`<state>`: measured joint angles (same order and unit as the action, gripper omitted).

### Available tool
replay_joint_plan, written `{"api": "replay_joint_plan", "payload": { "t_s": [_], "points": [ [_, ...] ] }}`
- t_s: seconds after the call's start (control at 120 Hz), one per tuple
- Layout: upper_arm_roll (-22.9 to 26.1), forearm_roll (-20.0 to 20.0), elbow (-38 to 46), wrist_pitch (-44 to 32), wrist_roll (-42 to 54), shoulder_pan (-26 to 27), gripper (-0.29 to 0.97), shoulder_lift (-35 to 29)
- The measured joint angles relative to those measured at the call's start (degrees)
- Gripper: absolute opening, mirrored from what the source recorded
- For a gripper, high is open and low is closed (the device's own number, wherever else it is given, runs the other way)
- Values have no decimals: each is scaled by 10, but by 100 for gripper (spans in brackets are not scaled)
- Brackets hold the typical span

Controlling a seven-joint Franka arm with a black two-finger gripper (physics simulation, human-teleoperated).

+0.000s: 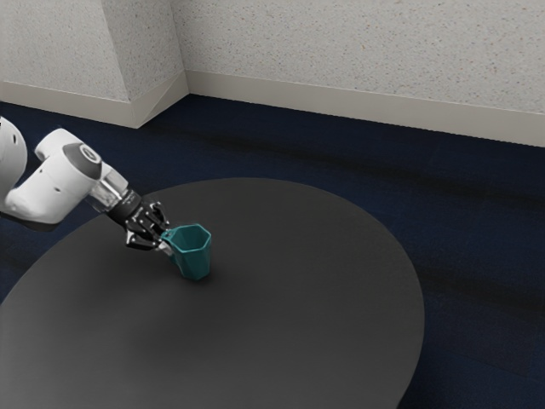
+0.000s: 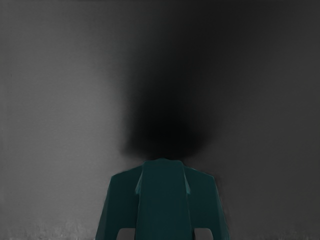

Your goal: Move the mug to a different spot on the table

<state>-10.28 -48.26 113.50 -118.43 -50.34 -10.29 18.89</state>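
Teal mug [image 1: 192, 252] is sitting on the dark round surface [image 1: 324, 290], with the jaws reaching in at its handle side (clenched or not, I cannot tell). Grabbing is happening now, I think; next is lifting gently and carrying it somewhere new.

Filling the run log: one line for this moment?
mug: teal, on dark table | arm: at mug, exterior view's left | grip: unclear

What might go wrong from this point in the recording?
1. The gripper meets the teal mug at one side, by its handle, so the mug may tip or swing when moved.
2. The gripper sits low over the table and may scrape it.
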Motion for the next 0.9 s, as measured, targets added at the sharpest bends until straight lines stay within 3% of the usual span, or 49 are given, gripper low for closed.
{"api": "replay_joint_plan", "payload": {
  "t_s": [0.3, 0.9],
  "points": [
    [15, -23, 54, 4, 10, 16, -1, -27],
    [16, -28, 107, -4, 20, 24, 2, -52]
  ]
}}
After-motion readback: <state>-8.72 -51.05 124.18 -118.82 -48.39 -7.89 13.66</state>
